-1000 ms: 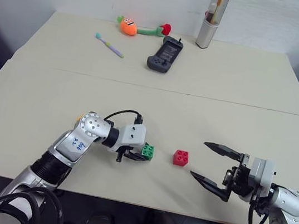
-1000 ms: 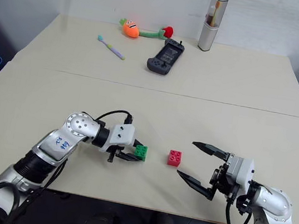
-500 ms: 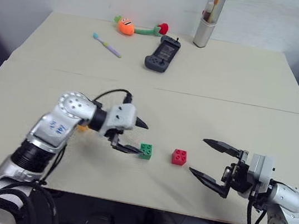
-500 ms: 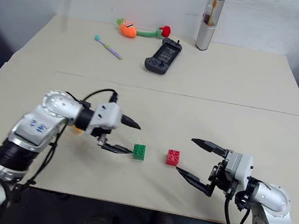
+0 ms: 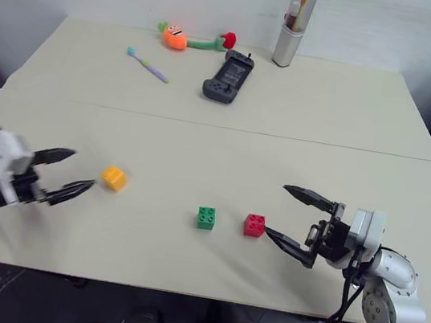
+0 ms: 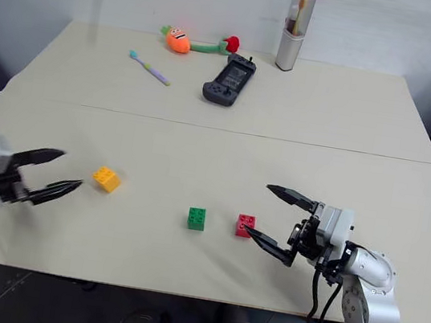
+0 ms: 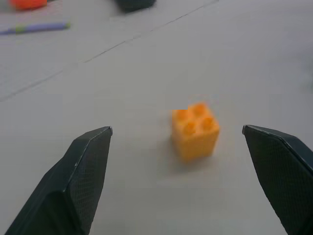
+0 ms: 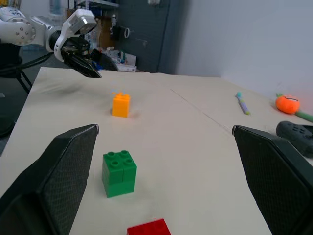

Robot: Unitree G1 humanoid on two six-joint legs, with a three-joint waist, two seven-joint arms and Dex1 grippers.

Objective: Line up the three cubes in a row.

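From the left eye view we see a big pale table (image 5: pixel 201 151) with three little blocks near its front edge. The yellow-orange cube (image 5: pixel 114 178) sits to the left, a bit farther back than the others and well apart from them. The green cube (image 5: pixel 207 218) and the red cube (image 5: pixel 255 225) sit close side by side, green on the left, with a small gap between them. Our left gripper (image 5: pixel 66 171) is at the left edge with its two black fingers spread wide, holding nothing, tips just beside the yellow-orange cube. Our right gripper (image 5: pixel 282 214) is also spread wide and holding nothing; its near finger tip is just beside the red cube. Far back on the table lie a toy carrot (image 5: pixel 177 37), a toothbrush (image 5: pixel 147 64), a dark game controller (image 5: pixel 228 77) and a tall silver case (image 5: pixel 289 26). In the left wrist view the yellow-orange cube (image 7: pixel 194 129) stands upright, studs up, between our two wide-apart fingers (image 7: pixel 80 176) and touching neither. In the right wrist view we see the green cube (image 8: pixel 119 172) close, a bit of the red cube (image 8: pixel 149 228) closer still, and the yellow-orange cube (image 8: pixel 121 104) beyond, with the left gripper (image 8: pixel 85 66) just past it.
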